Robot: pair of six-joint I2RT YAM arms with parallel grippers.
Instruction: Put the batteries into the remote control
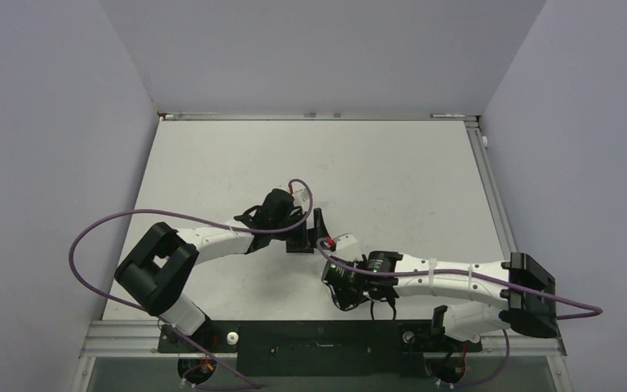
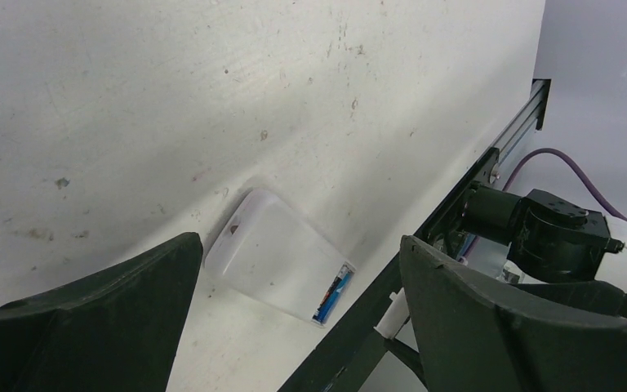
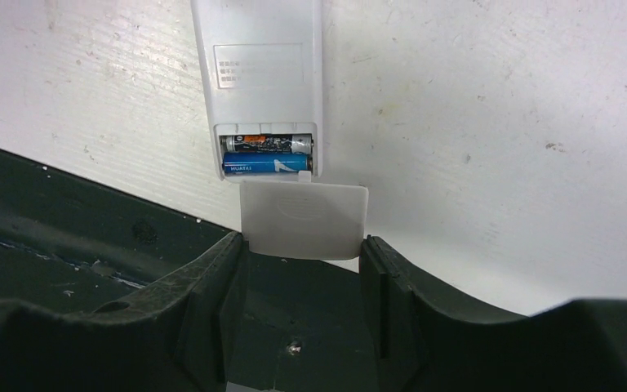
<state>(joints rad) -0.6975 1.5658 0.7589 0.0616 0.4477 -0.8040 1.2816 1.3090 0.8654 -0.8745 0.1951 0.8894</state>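
Note:
The white remote control (image 3: 258, 77) lies back-up on the table. Its battery compartment is open at the near end. The dark grey-black battery (image 3: 265, 144) and the blue battery (image 3: 263, 165) lie side by side inside it. My right gripper (image 3: 302, 245) is shut on a small white square cover piece (image 3: 304, 219), whose far edge meets the open end of the compartment. My left gripper (image 2: 298, 245) is open and hovers over the remote (image 2: 277, 257), with the batteries (image 2: 335, 294) showing at its end. In the top view both grippers meet around the remote (image 1: 344, 242).
The black rail (image 2: 457, 204) of the table's near edge runs close beside the remote. The right arm's wrist motor (image 2: 555, 233) and a purple cable (image 1: 114, 220) are nearby. Grey walls enclose the white table (image 1: 375, 163).

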